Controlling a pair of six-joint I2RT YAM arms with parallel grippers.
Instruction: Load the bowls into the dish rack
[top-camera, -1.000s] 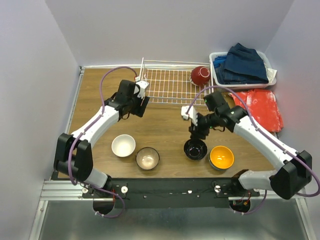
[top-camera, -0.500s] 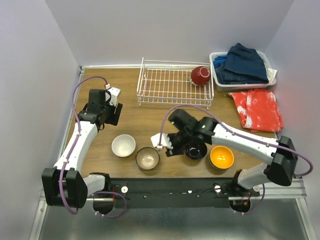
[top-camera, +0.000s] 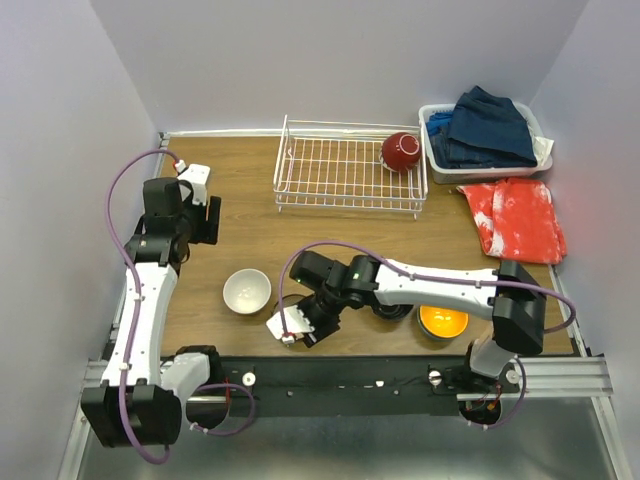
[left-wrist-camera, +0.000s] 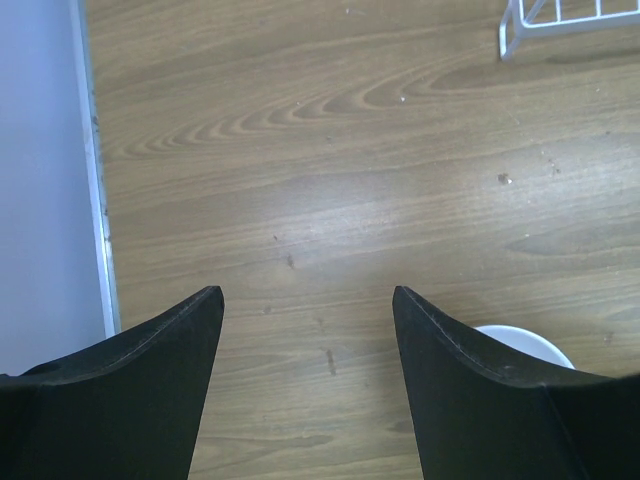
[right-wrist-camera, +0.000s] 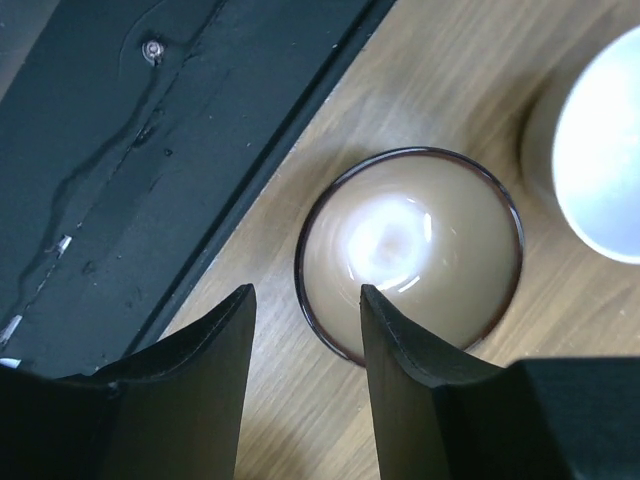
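- Five bowls show: one in the rack, four out on the table.
- Read the table as a clock, with 12 at the far wall and 6 at the arm bases. The rack sits at 12. The red bowl lies inside it, in its 2 o'clock corner, red outside showing.
- At about 7 o'clock the white bowl stands upright on the wood, well apart from the rack.
- Close by, at the white bowl's 4 o'clock, is the tan bowl, upright next to the black rail at the near edge. From above, the right arm's wrist covers it.
- The black bowl sits at about 5 o'clock, partly under the right forearm. The orange bowl is just beside it, at its 3 o'clock.
- The right gripper hangs over the tan bowl with its fingers parted and nothing pinched. The bowl's rim on the rail side lies under the gap. Whether a finger touches the bowl, I cannot tell.
- The left gripper is out at 9 o'clock near the table's left edge. Its fingers are spread wide over bare wood and it is empty-handed.
- A basket of blue clothes sits at 2 o'clock, just right of the rack, with a red cloth near it at 3.
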